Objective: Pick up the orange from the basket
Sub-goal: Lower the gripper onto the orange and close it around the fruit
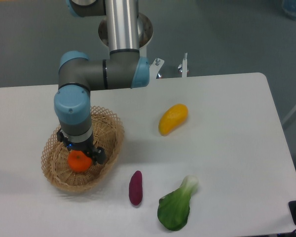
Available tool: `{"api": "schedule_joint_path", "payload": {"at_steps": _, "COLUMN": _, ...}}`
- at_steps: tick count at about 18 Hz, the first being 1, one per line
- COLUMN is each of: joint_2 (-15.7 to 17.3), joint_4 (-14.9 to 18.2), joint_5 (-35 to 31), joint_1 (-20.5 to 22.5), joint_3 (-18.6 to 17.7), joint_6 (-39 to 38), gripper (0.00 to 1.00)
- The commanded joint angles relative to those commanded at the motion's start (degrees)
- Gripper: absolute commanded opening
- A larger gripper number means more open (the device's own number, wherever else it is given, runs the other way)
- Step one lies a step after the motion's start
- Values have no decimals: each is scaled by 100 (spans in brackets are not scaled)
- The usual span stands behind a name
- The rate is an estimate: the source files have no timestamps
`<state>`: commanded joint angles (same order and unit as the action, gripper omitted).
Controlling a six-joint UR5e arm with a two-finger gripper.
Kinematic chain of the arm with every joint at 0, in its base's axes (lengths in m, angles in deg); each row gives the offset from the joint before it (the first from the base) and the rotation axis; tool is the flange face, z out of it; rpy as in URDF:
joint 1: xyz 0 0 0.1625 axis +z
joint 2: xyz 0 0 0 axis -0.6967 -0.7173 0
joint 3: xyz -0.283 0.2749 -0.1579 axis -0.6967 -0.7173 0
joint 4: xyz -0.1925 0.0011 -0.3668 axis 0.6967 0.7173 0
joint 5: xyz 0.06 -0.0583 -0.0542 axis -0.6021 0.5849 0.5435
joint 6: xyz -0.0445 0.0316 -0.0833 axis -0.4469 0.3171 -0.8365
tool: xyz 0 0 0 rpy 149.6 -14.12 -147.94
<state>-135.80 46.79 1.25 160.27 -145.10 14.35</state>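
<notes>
The gripper hangs straight down over the left part of the white table, inside the rim of the basket and right on top of the orange. Its dark body and the grey wrist above it hide the upper part of the fruit, so only the lower, near side of the orange shows below the fingers. One dark finger stands at the right of the fruit, close against it or touching it; the other side is masked by the wrist, and from this angle I cannot tell whether the jaws are apart around the orange or closed on it. The orange lies on the woven floor of the basket, somewhat left of the basket's middle. The basket itself is oval, light tan, with an open lattice rim, and rests flat on the table with its long axis running from near left to far right. Right of the basket and well apart from it, a yellow mango-like fruit lies tilted on the tabletop. Near the front edge, a small purple sweet potato lies just beside the basket's near right curve without touching it, and a green bok choy with a pale stem lies to its right.
</notes>
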Motion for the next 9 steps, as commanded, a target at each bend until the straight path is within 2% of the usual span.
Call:
{"api": "schedule_joint_path", "payload": {"at_steps": 7, "joint_2": -211, "joint_4": -26, "joint_5": -9, "joint_1": -62, "joint_3": 9, "joint_6": -9, "gripper": 100}}
{"api": "schedule_joint_path", "payload": {"at_steps": 9, "joint_2": -307, "joint_4": -87, "joint_5": -35, "joint_1": -132, "joint_3": 9, "joint_6": -288, "gripper": 100}}
